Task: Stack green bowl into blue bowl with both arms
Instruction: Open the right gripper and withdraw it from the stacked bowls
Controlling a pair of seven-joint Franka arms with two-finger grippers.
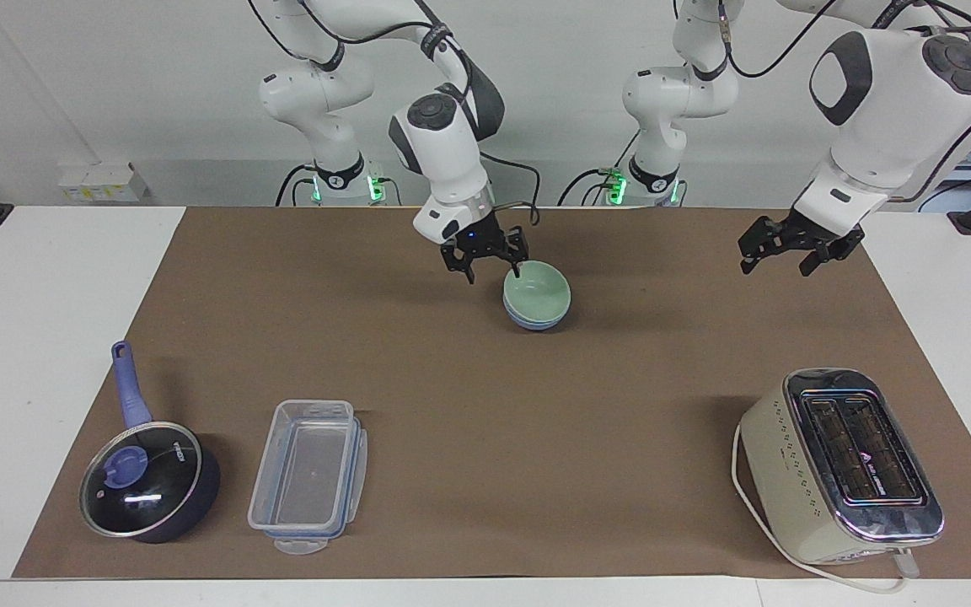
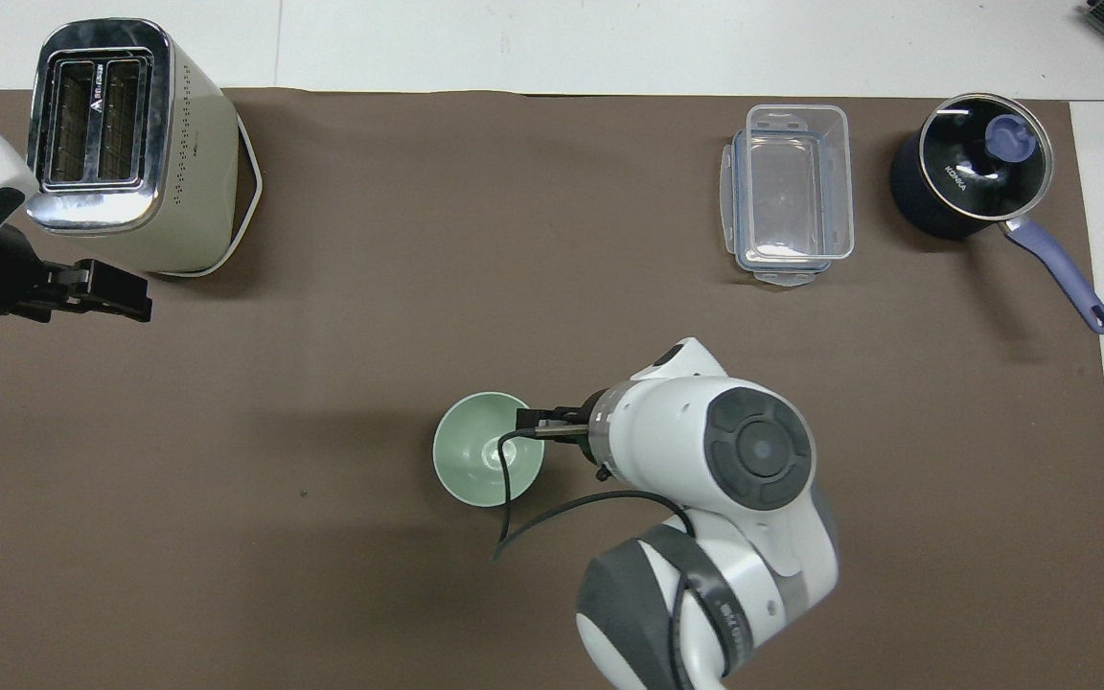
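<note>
Green bowl (image 1: 538,292) is being left nested in the blue bowl (image 1: 536,321).
The stack could be knocked if its rim is being caught by the right gripper (image 1: 489,253), jaws wide and empty; left gripper (image 1: 785,246), open, is being kept waiting.

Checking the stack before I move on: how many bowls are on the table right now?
2, both mid-table, nearer the robots than the clear container: the green bowl sits nested in the blue bowl, of which only a sliver shows below its rim. None looks hidden elsewhere.

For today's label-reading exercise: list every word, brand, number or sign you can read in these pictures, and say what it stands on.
"KONKA": white lettering on the glass lid of the pan.
Toaster: a printed logo between the slots, too small to read.
Right arm's dark band: white lettering, too blurred to read.
</note>
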